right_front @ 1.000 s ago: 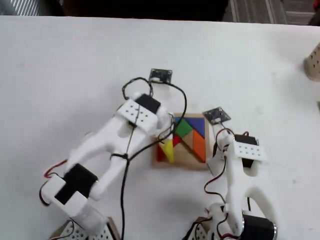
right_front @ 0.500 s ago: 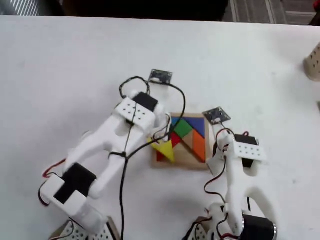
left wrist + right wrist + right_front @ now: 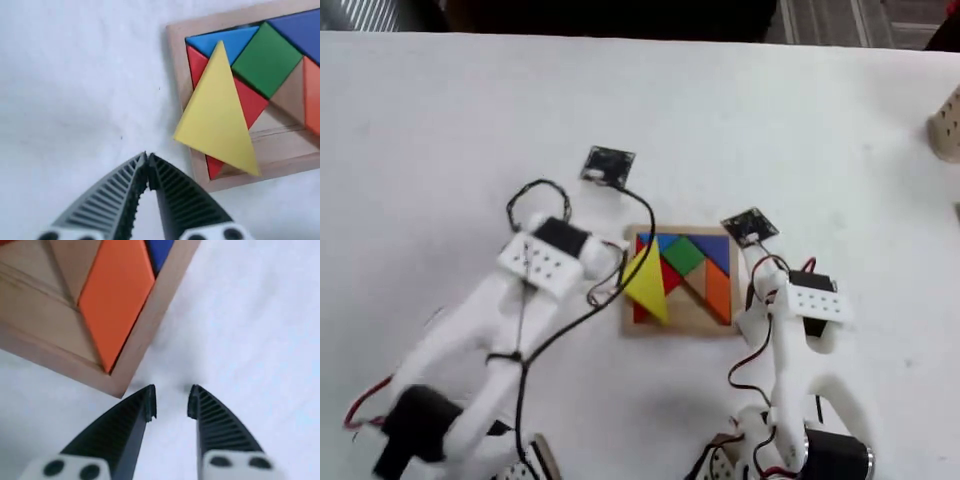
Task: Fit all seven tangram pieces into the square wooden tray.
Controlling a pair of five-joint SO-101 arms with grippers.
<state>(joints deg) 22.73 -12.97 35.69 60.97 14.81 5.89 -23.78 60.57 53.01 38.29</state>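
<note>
The tray (image 3: 680,328) sits on the white table (image 3: 770,120) between the 2 arms. The yellow triangle (image 3: 220,115) is not seated. It lies loose on top of the other pieces, skewed to the tray's sides. 1 corner points at the light blue triangle (image 3: 225,39), and another lies across the rim on the left arm's side. It covers most of a red piece (image 3: 252,102), whose red shows on both sides of it.

Flat in the tray beside these are a green square (image 3: 267,57), a dark blue piece (image 3: 300,27) along the far rim, and an orange piece (image 3: 117,290) against the rim on the right arm's side. Bare wood shows between the red and the orange (whether that is tray floor or an unpainted piece cannot be told).

The left claw (image 3: 147,157) is closed, its 2 ribbed fingers (image 3: 175,195) meeting at the tips with nothing between them. It hangs over bare table just outside the tray, near the yellow triangle's overhanging corner but apart from it.

The right claw (image 3: 171,402) is slightly open, a narrow gap between its fingers (image 3: 215,425), and it grips nothing. It is over the table just off the tray corner nearest the orange piece.
</note>
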